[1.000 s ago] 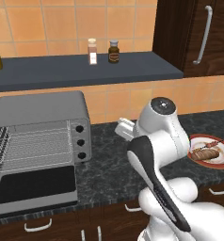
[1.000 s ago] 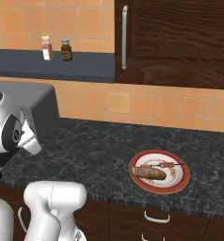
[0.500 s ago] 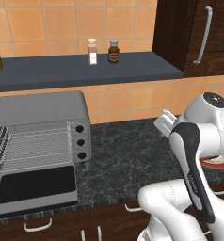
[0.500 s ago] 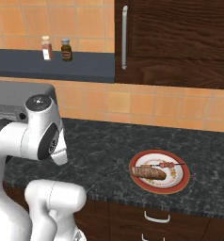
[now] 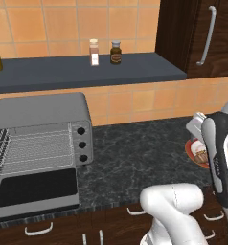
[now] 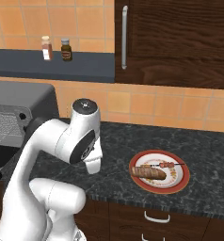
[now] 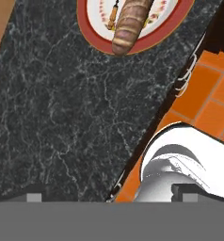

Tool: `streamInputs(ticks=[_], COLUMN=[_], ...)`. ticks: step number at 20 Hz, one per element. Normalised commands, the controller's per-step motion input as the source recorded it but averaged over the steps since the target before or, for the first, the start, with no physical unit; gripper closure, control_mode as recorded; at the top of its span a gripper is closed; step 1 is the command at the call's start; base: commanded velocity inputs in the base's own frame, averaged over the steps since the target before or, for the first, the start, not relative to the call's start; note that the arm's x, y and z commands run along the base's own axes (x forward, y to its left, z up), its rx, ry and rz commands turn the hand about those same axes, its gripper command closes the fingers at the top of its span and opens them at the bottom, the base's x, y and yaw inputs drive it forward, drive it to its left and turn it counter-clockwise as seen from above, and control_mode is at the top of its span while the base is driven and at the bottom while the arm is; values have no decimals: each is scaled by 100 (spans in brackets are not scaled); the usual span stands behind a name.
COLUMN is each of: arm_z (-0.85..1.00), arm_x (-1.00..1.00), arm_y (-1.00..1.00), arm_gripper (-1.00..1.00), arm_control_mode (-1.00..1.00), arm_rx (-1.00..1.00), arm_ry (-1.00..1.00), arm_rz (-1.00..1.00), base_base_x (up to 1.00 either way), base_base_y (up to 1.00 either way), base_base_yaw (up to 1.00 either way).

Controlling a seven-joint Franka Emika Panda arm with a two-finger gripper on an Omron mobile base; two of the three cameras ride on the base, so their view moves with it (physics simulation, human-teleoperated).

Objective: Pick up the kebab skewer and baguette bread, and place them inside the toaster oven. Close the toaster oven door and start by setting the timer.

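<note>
Hand view: gripper (image 6: 92, 165) hangs open and empty over the counter (image 7: 62, 117), short of the plate (image 6: 178, 183). Skewer (image 6: 164, 165) and baguette (image 6: 148, 172) lie side by side on that plate. Best to centre over one item, jaws across its width, before descending. Toaster oven (image 5: 39, 139): door (image 5: 34, 189) down, racks bare.

arm: bent sharply, upper link rising, forearm angled downward
wrist: turned down toward the countertop
gripper (image 7: 109, 196): jaws spread wide, nothing between them
fingertips (image 7: 35, 197): two dark tips, well apart
</note>
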Motion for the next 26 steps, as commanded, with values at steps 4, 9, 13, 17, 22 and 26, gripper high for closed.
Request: streamInputs(ticks=[4,9,13,17,22,26], arm_z=[0,-19,-35,-30,-7,-16], arm_x=[-1,-2,0,10,22,26], arm_y=[-61,-47,-36,-53,-66,-40], arm_gripper=[-100,-100,-100,-100,-100,-100], arm_control_mode=[-100,-100,-100,-100,-100,-100], arm_rx=[0,0,0,0,0,0], arm_ry=[24,21,7,0,8,4], arm_rz=[-4,-1,-1,-8,-16,-10], base_base_x=[0,0,0,0,0,0], base_base_y=[0,0,0,0,0,0], base_base_yaw=[0,0,0,0,0,0])
